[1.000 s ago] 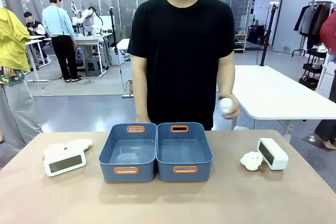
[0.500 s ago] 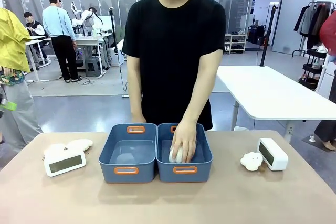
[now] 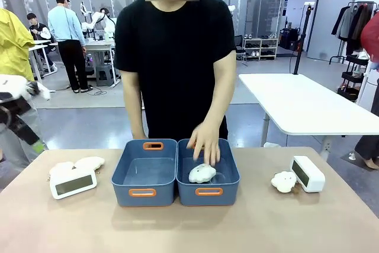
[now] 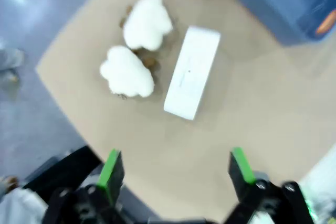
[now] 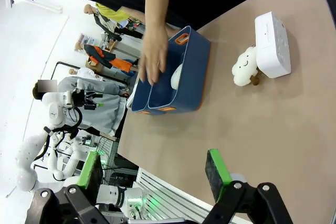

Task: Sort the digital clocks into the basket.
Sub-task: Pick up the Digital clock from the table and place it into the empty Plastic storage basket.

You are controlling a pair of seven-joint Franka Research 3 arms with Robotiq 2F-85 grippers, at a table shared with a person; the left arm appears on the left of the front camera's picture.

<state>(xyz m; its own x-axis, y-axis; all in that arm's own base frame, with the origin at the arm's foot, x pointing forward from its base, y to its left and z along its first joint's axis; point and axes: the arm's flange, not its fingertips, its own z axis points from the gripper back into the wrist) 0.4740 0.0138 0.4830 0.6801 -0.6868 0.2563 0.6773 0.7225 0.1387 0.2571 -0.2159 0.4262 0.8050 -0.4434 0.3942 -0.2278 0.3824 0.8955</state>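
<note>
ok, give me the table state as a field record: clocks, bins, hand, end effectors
clock A: left-side white rounded plastic digital clock, on tan table beside two white cloud-shaped plush toys
clock B: right-side white rounded plastic digital clock, on table beside single cloud plush
bin A: left blue rectangular plastic bin, no clock inside
bin B: right blue rectangular plastic bin, holds another cloud plush
hand: person's hand over bin B
left end effector: open, clock A ahead
right end effector: open, holding nothing
</note>
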